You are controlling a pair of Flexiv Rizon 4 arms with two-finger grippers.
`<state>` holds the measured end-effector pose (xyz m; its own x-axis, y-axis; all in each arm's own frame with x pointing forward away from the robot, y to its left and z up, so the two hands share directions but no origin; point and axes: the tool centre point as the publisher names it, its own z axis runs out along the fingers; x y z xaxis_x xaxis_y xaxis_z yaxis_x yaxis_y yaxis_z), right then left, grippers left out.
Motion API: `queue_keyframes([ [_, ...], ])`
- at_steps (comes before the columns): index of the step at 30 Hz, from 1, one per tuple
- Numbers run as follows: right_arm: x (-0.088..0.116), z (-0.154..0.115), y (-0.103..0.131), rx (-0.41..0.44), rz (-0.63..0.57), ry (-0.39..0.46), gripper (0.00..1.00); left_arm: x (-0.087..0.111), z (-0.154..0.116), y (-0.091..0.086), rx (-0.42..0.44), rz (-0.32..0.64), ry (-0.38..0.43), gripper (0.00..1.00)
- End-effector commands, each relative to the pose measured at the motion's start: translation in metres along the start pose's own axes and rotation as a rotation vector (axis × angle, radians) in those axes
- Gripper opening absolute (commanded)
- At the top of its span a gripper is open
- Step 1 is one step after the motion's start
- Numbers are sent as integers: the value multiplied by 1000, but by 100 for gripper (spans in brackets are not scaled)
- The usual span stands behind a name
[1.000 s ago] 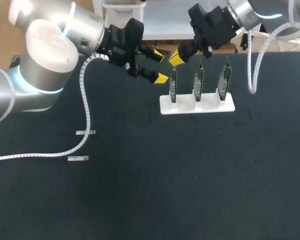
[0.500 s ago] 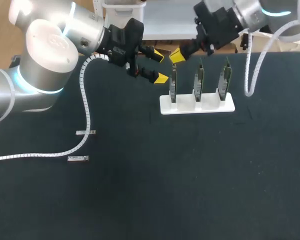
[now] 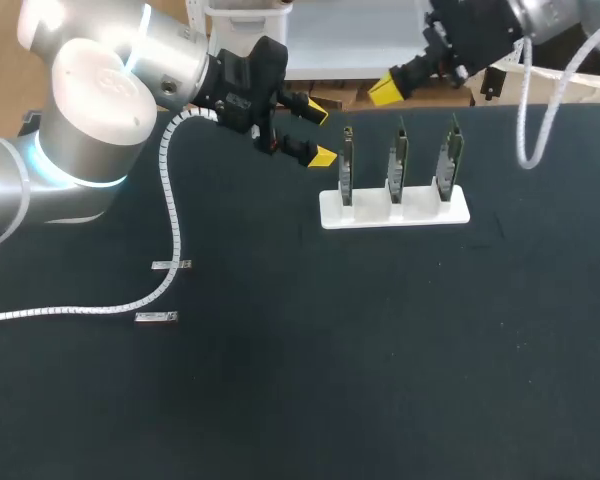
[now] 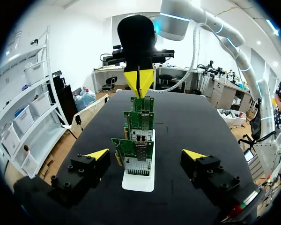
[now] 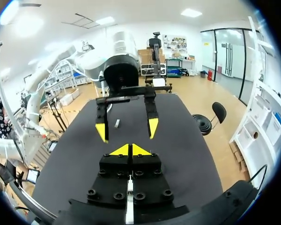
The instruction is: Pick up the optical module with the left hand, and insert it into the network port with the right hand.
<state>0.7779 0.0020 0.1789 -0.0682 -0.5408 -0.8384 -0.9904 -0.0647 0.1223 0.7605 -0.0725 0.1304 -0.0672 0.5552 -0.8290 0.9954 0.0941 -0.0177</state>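
Right now the left gripper (image 3: pixel 320 131) is hanging above the bench (image 3: pixel 310 400) near its far edge, with its yellow-tipped fingers spread wide and nothing between them. Just beside it, toward the bench's right edge, a white holder (image 3: pixel 393 208) is sitting close to the far edge and carrying three green boards (image 3: pixel 399 160) upright in a row. The left wrist view is looking along that row end on. The boards are lining up one behind another ahead of the released fingers, and the nearest is showing a silver port cage (image 4: pixel 136 165) at its upper edge.

The right gripper (image 3: pixel 385 91) is hovering over the far edge, above and behind the tops of the boards. Its two yellow tips are pressing together and nothing is showing between them.

One optical module (image 3: pixel 170 265) is lying flat on the bench's left half, and a second optical module (image 3: pixel 156 318) is lying near it, a little closer to the front edge. Both are resting well apart from either gripper. The left arm's white ribbed cable (image 3: pixel 170 215) is trailing down across the bench, passing just beside the first module and running on toward the left edge.
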Motion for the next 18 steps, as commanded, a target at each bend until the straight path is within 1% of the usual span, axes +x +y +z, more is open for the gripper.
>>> queue_keyframes([
  [1, 5, -16, 4, 19, -9, 13, 0, -1, 1, 1, 2, -2, 6, 100],
  [4, 10, -25, 7, 42, -4, 18, 0, -1, 1, 1, 2, -2, 6, 100],
  [11, 25, -34, 15, 60, 19, 28, 0, -1, 1, 1, 2, -2, 6, 100],
  [18, 36, -42, 21, 26, 37, 51, 0, -1, 1, 1, 2, -2, 6, 100],
])
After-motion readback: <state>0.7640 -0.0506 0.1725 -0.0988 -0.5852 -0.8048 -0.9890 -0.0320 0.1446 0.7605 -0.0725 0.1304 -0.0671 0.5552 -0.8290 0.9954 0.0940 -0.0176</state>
